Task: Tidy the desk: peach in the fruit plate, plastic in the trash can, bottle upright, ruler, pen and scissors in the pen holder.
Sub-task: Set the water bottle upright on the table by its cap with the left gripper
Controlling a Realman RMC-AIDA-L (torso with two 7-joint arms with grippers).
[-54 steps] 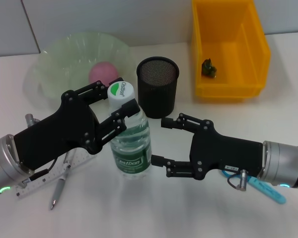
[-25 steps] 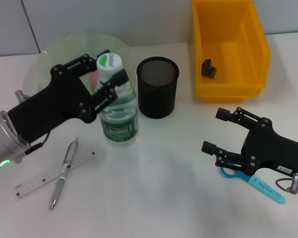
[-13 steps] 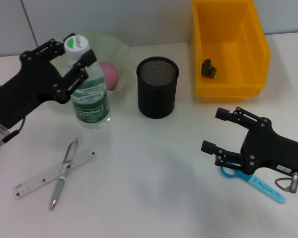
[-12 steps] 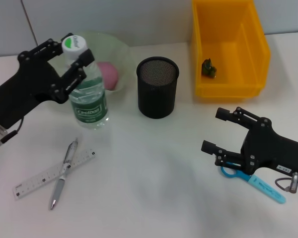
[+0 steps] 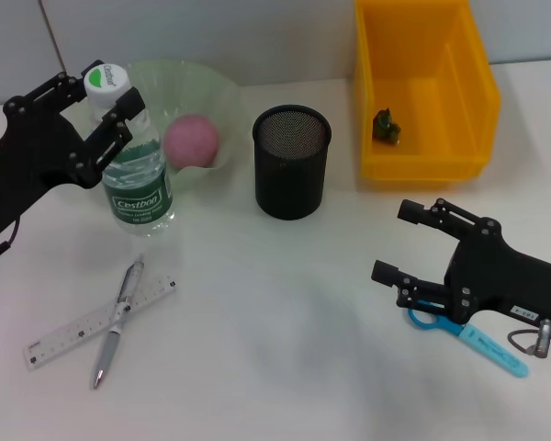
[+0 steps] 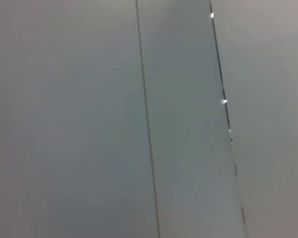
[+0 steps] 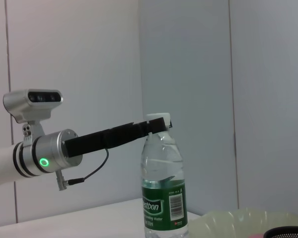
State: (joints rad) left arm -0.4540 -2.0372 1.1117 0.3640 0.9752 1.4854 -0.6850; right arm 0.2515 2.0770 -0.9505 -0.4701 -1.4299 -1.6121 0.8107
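Clear plastic water bottle with green label [image 5: 133, 161] stood upright at 9 o'clock of black mesh pen holder [image 5: 291, 161]. Left gripper [image 5: 101, 101] clenched its neck; light, thin-walled, slippery, best held there. Right gripper [image 5: 413, 241] released at 4 o'clock

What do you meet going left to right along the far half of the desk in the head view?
Bottle → peach → pen holder → yellow bin.
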